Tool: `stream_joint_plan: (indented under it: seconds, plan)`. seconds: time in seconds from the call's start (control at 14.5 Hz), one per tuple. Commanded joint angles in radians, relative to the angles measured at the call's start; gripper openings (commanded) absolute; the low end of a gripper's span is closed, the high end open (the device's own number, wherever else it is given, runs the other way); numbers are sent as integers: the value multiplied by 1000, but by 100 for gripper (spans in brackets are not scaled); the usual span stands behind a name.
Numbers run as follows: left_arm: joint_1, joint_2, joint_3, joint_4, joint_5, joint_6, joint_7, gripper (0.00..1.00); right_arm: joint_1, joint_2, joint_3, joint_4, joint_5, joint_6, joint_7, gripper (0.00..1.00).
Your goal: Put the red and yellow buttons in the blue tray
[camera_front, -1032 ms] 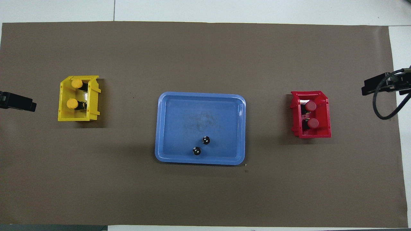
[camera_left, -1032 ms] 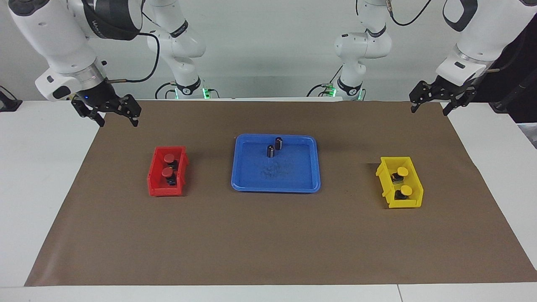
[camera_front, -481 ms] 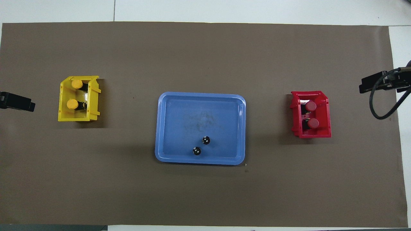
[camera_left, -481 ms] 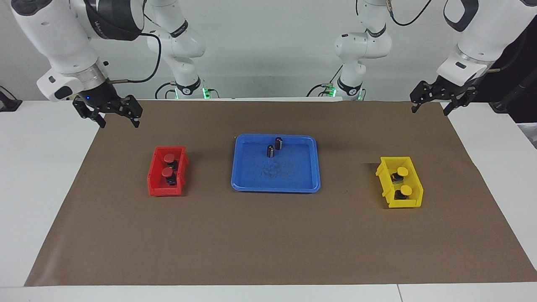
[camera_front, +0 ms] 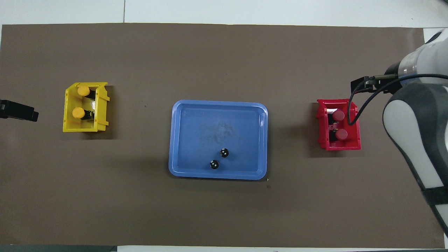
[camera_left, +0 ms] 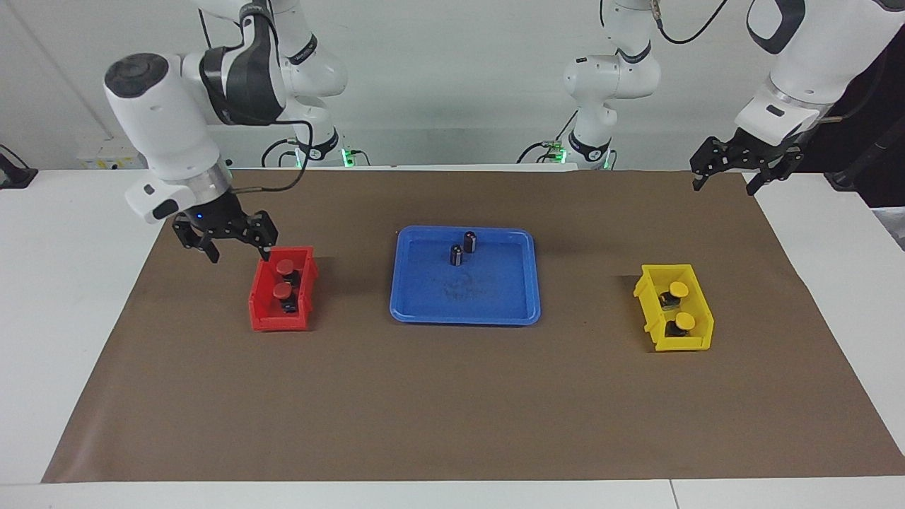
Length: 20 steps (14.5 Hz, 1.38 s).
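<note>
The right gripper (camera_left: 239,251) is hanging with its black fingers spread apart and holding nothing, high over the far corner of the small deep red plastic bin (camera_left: 263,314), toward the right arm's end of the table. Inside that bin, two push-buttons with round red caps (camera_left: 284,266) on black bases are sitting one nearer to the robots than the other. The left gripper (camera_left: 725,178) is waiting, fingers likewise parted and empty, over the edge of the brown paper mat (camera_left: 452,410) at the left arm's end. The small deep yellow plastic bin (camera_left: 696,339) is holding two push-buttons with round yellow caps (camera_left: 678,289). The wide, shallow blue plastic tray (camera_left: 410,304) is lying between the two bins at mid-table; two capless dark cylinders with silver bands (camera_left: 457,255) are standing upright in its robot-side half. None of the four capped buttons is in the tray yet.
</note>
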Motion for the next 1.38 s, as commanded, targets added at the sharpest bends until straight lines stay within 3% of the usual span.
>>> stream_joint_plan:
  seconds: [0.0, 0.21, 0.76, 1.31]
  plan:
    - [-2, -27, 5, -33, 8, 12, 7, 100, -1, -33, 3, -163, 15, 144, 9, 80]
    - [14, -27, 6, -35, 8, 12, 7, 100, 1, -36, 3, -270, 15, 256, 9, 71]
    - [16, -30, 8, -41, 8, 12, 6, 100, -5, -38, 3, -354, 15, 355, 0, 59]
    - [7, -29, 6, -43, 8, 33, -22, 100, -2, -26, 3, -357, 15, 368, -6, 59]
